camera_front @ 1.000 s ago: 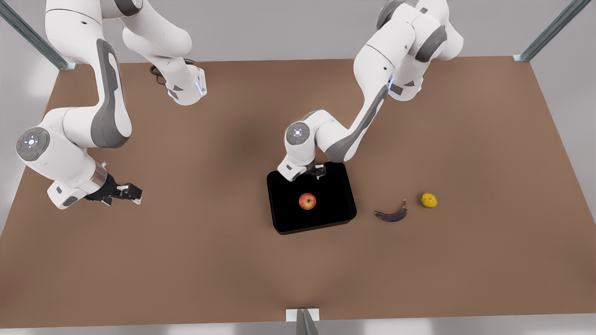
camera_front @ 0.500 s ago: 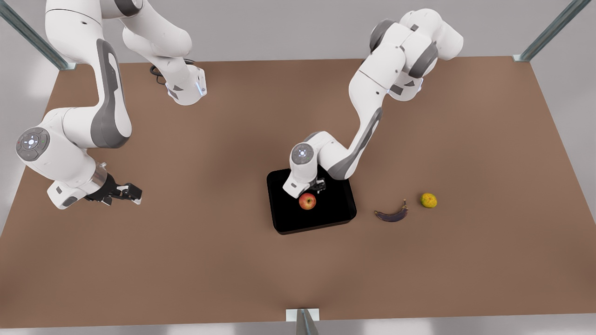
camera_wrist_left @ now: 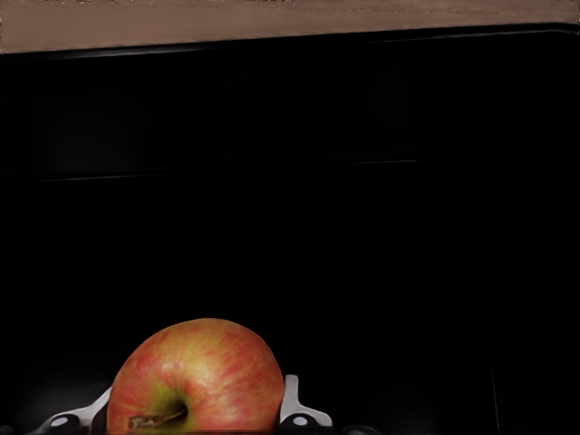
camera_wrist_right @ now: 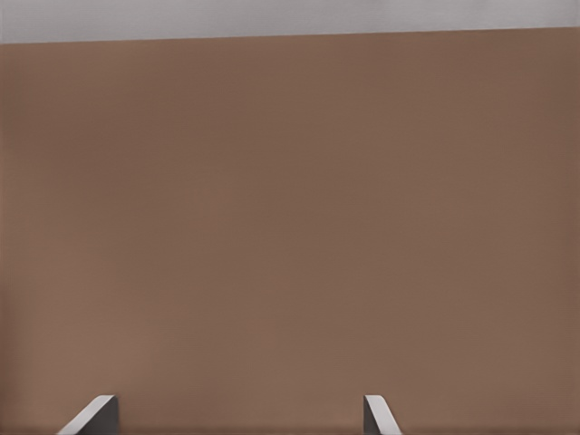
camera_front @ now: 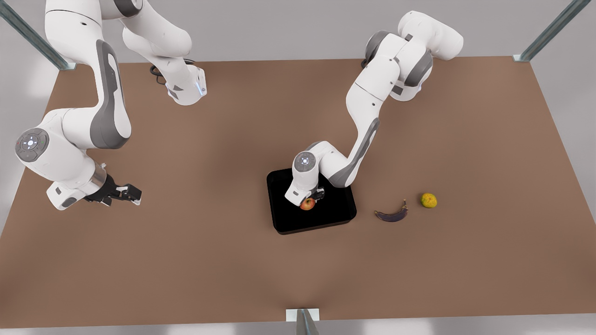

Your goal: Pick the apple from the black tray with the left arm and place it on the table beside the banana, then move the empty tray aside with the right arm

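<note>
The red apple point(camera_front: 307, 204) point(camera_wrist_left: 195, 376) lies in the middle of the glossy black tray point(camera_front: 335, 215) point(camera_wrist_left: 362, 227). My left gripper point(camera_front: 311, 199) point(camera_wrist_left: 192, 417), on the arm at the front view's right, is down in the tray and closed on the apple, with a finger on each side of it. The dark purple-brown banana point(camera_front: 392, 215) lies on the brown table point(camera_front: 233, 265) to the front view's right of the tray. My right gripper point(camera_front: 132, 192) point(camera_wrist_right: 237, 415) waits open above bare table at the front view's left, holding nothing.
A lumpy yellow-green fruit point(camera_front: 429, 200) sits just beyond the banana toward the front view's right. Metal frame posts point(camera_front: 303, 322) stand at the table's near edge and far corners. Bare tabletop stretches between the tray and the right gripper.
The left arm has come forward and down from the tray's far rim, bringing its gripper around the apple. The apple, tray and right arm have not moved.
</note>
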You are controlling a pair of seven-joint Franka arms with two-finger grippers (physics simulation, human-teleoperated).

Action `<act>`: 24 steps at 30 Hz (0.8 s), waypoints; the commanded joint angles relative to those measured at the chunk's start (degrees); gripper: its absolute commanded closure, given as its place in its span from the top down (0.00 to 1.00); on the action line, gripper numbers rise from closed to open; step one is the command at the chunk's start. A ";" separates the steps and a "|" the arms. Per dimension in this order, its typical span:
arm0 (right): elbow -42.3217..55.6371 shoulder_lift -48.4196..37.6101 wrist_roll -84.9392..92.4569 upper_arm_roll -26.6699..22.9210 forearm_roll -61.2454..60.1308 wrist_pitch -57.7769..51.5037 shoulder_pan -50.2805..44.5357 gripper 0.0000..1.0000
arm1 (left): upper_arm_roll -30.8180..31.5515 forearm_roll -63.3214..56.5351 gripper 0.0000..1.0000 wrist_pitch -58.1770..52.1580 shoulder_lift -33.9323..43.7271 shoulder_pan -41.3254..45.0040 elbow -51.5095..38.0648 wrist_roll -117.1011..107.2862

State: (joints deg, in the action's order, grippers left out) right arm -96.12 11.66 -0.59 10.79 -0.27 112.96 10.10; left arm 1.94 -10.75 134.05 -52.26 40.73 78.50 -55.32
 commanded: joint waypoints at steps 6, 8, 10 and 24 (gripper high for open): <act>-0.03 -0.06 0.07 0.02 0.01 -0.02 0.01 1.00 | 0.09 -0.32 0.48 -16.45 9.54 0.14 0.87 5.05; 0.32 -0.14 -1.34 0.11 0.62 -0.11 -0.34 1.00 | -0.09 -0.41 0.50 -21.37 12.09 -0.65 1.22 10.23; 6.73 0.03 -17.32 3.97 2.46 -6.87 -4.64 1.00 | -0.09 -0.41 0.50 -30.33 17.36 -5.13 2.01 25.51; 34.42 27.10 -56.54 3.80 6.78 -4.94 -36.12 0.98 | -16.52 0.38 0.50 20.72 33.27 -10.85 51.23 59.28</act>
State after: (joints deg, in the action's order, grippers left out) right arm -61.84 38.33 -25.26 14.41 6.47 103.01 -25.70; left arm -14.61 -10.13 136.60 -19.45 29.74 127.28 -20.19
